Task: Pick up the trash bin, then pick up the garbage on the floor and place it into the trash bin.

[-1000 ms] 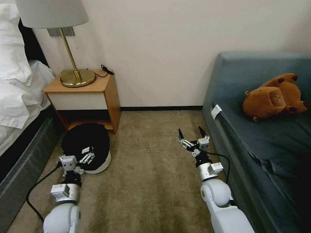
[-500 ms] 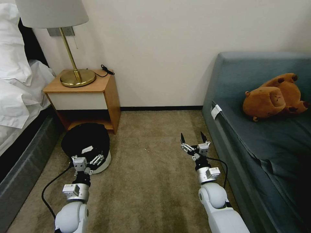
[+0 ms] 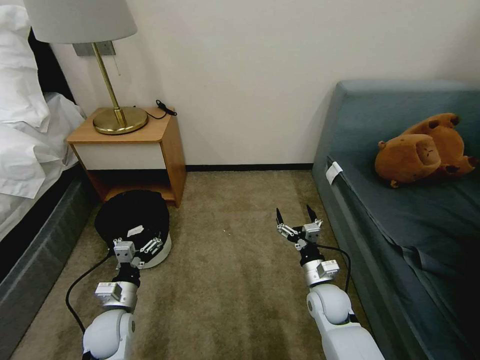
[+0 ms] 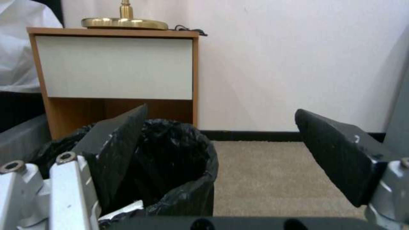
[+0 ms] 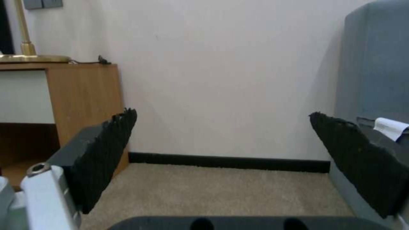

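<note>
The left gripper [image 3: 138,244] hung spread at the near rim of the bin [image 3: 134,220], which stood on carpet [image 3: 235,280] before the nightstand [image 3: 131,150]. The right gripper [image 3: 295,217] was spread beside the sofa [image 3: 400,210], open floor between them.

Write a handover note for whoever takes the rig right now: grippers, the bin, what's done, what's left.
Left gripper: open at the trash bin, both fingers above the rim; nothing gripped.
Right gripper: open, empty, over the carpet beside the sofa.
Bin stands on the floor in front of the nightstand.
Done: left gripper is positioned at the bin.
Left: grip and lift the bin, then collect the garbage.
</note>
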